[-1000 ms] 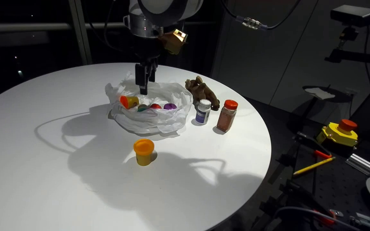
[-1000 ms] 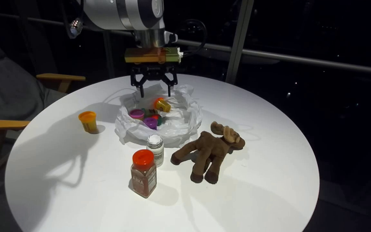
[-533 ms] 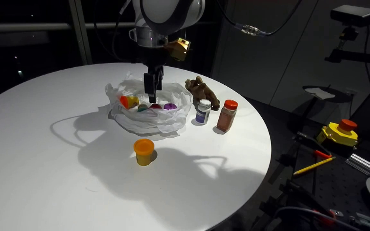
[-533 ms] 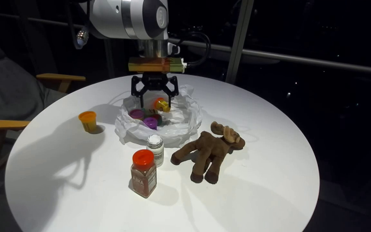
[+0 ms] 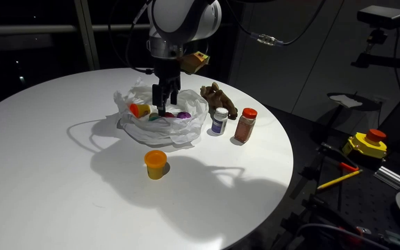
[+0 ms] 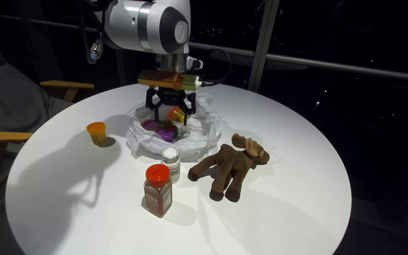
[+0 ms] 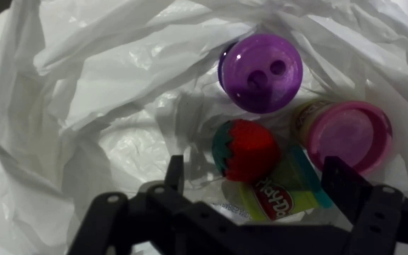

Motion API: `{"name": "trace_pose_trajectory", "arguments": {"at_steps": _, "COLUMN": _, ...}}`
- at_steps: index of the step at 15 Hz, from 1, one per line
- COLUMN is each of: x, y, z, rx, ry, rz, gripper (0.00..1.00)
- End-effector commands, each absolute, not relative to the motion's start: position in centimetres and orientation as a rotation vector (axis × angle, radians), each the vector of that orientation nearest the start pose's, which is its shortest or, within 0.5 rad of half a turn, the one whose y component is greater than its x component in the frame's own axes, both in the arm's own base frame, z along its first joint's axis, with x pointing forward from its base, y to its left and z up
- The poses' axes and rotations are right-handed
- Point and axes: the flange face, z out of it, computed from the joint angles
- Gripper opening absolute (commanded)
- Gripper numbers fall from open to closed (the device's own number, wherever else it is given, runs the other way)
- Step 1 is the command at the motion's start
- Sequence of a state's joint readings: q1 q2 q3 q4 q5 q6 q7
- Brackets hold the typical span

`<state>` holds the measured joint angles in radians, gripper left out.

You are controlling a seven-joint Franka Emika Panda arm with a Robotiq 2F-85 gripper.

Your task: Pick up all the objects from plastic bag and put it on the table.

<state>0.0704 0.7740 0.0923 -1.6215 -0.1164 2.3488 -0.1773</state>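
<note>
A crinkly white bag [image 5: 165, 133] sits open on the table [image 6: 267, 216]. Inside are a red ball [image 7: 250, 150], purple round item [image 7: 262, 72] and three tubs [image 7: 345, 136]. Outside, a brown moose [image 6: 230, 163] lies, and a red-capped bottle [image 6: 158, 194] and yellow cup [image 6: 96, 135] stand.

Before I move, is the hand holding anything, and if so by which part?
Nothing is held: the hand is open over the plastic bag, fingers apart, and the red-and-green ball lies ungripped in the bag.

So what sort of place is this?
Most likely a robotics lab or test room: it has a white-and-black jointed mechanical arm, a yellow box with a round red button, perhaps an emergency stop, and a black box-shaped device, seemingly a camera.
</note>
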Motion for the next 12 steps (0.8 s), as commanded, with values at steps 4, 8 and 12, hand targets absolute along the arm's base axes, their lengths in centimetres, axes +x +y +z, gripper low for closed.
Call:
{"name": "trace_pose_trajectory", "arguments": {"at_steps": 4, "x": 69.7, "y": 9.7, "z": 15.1, "rx": -3.123, "ry": -0.455, "rz": 0.016, "gripper": 1.00}}
{"name": "trace_pose_trajectory", "arguments": {"at_steps": 8, "x": 69.9, "y": 9.8, "z": 13.9, "rx": -3.122, "ry": -0.427, "rz": 0.045, "gripper": 1.00}}
{"name": "trace_pose_trajectory", "arguments": {"at_steps": 12, "x": 69.9, "y": 10.1, "z": 12.9, "rx": -3.116, "ry": -0.420, "rz": 0.065, "gripper": 0.66}}
